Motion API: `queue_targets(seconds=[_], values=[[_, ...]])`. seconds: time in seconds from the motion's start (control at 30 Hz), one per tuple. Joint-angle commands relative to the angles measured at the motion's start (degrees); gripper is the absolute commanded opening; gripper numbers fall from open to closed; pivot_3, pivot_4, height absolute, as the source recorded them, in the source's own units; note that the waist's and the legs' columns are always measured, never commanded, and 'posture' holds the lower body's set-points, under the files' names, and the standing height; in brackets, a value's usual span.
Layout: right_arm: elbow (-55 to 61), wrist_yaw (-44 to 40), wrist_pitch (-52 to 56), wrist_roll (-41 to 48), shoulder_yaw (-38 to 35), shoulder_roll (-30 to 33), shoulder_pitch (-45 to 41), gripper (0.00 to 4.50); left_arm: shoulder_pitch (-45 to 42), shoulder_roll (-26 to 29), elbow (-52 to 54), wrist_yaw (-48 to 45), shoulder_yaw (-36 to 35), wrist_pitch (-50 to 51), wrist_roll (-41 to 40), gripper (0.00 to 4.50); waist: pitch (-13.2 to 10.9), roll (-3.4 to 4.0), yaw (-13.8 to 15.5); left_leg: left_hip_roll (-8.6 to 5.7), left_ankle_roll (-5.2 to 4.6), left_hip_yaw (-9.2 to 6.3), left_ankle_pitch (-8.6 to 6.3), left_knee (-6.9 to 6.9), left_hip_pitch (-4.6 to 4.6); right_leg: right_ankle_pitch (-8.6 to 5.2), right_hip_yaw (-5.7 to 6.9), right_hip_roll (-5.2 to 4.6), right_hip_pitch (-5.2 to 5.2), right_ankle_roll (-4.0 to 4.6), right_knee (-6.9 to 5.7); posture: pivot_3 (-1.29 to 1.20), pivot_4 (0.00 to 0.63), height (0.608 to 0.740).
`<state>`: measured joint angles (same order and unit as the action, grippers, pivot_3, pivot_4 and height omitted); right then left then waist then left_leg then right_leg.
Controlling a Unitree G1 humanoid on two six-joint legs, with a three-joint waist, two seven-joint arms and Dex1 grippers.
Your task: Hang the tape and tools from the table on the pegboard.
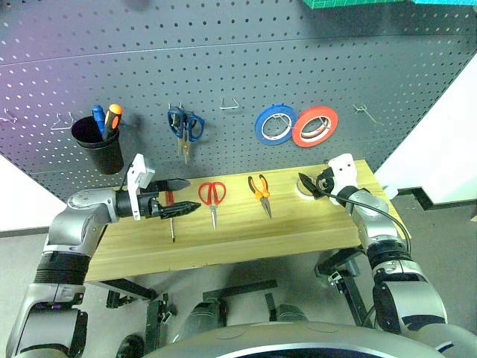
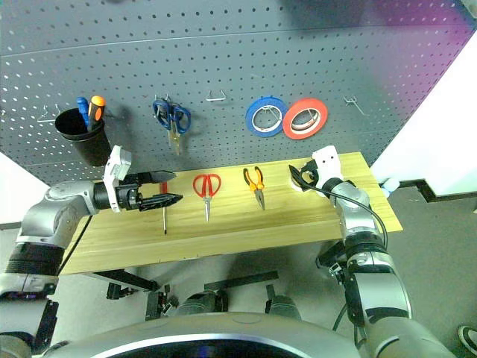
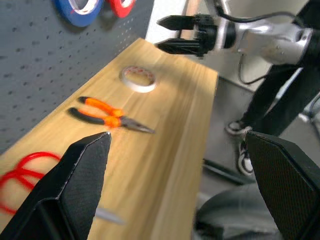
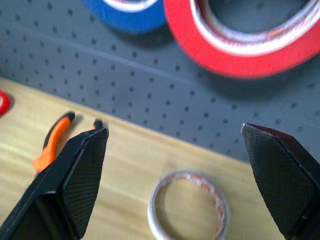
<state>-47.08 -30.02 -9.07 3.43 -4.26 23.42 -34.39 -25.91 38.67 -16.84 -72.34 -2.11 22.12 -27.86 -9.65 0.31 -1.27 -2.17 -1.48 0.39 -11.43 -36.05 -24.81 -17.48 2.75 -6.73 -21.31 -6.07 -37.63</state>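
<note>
The small white tape lies flat near the right end of the wooden table. My right gripper hovers open just above it, pointing at the pegboard; the tape ring sits below its spread fingers. Orange-handled pliers and red-handled scissors lie mid-table. The slim screwdriver lies left of the scissors, its handle partly behind my left gripper. That gripper is open, empty, and points right along the table.
On the pegboard hang a blue tape roll, a red-orange roll, blue-handled scissors and a black cup of screwdrivers. Bare wire hooks sit between the scissors and rolls, another hook at the right.
</note>
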Motion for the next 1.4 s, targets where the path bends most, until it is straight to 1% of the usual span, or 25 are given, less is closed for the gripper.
queue_targets(seconds=[0.03,0.23,0.47,0.63,0.87,1.2,1.4], values=[[2.75,-0.38,0.19,-0.8,0.56,1.05,-0.12,4.5,-2.09,0.37,-1.75,-0.53,-2.22,-1.93,0.06,4.47,-0.48,-0.08,-0.04,0.0,0.0,0.0,0.0,0.0,0.0,0.0,0.0,-0.02,0.0,0.0,0.0,-0.04,0.195,0.74],[3.97,-2.74,2.74,-1.84,1.89,2.29,-0.08,4.5,-2.11,-0.29,-0.08,-0.48,-2.75,-2.39,-0.54,4.47,-1.74,-0.12,-0.12,0.0,-0.03,0.01,-0.03,0.03,-0.03,0.0,0.0,-0.06,-0.01,0.0,0.05,-0.04,0.222,0.74],[5.15,-6.21,8.16,-1.32,2.29,3.73,-1.36,4.5,-0.97,-1.74,2.68,1.74,-3.49,-2.35,-0.71,4.47,-3.06,-0.23,0.0,0.0,-0.08,0.01,-0.05,0.02,-0.17,0.01,0.01,-0.09,-0.1,-0.01,0.12,-0.04,0.248,0.74],[3.59,-9.05,10.63,-2.01,3.38,4.14,-4.51,4.5,-1.28,-2.28,3.59,2.94,-3.66,-1.62,-1.04,4.47,-3.81,-0.21,-0.45,0.01,-0.09,0.01,-0.06,0.01,-0.25,0.01,0.03,-0.1,-0.15,-0.02,0.17,-0.03,0.256,0.74],[-0.15,-9.22,9.63,-3.62,4.57,4.11,-7.17,4.5,-0.61,-2.37,4.58,3.86,-4.27,-1.18,-1.38,4.47,-4.52,-0.34,-0.87,0.0,-0.16,0.0,-0.11,0.03,-0.38,0.02,0.13,-0.11,-0.19,-0.03,0.31,-0.02,0.278,0.74],[-3.85,-8.87,8.12,-5.32,5.83,3.76,-7.81,4.5,3.2,-1.97,10.32,6.9,-6.23,2.41,-3.21,4.47,-7.3,-0.46,-0.97,0.0,-0.16,-0.01,-0.11,0.01,-0.62,0.03,0.17,-0.13,-0.4,-0.05,0.31,0.0,0.34,0.74],[-4.99,-9.13,9.46,-4.81,5.36,3.47,-8.37,4.5,4.31,-1.58,12.43,7.79,-6.99,4.22,-4.18,4.47,-8.9,-0.49,-0.95,0.0,-0.15,-0.01,-0.1,0.0,-0.62,0.03,0.23,-0.13,-0.4,-0.05,0.3,0.0,0.36,0.74]])
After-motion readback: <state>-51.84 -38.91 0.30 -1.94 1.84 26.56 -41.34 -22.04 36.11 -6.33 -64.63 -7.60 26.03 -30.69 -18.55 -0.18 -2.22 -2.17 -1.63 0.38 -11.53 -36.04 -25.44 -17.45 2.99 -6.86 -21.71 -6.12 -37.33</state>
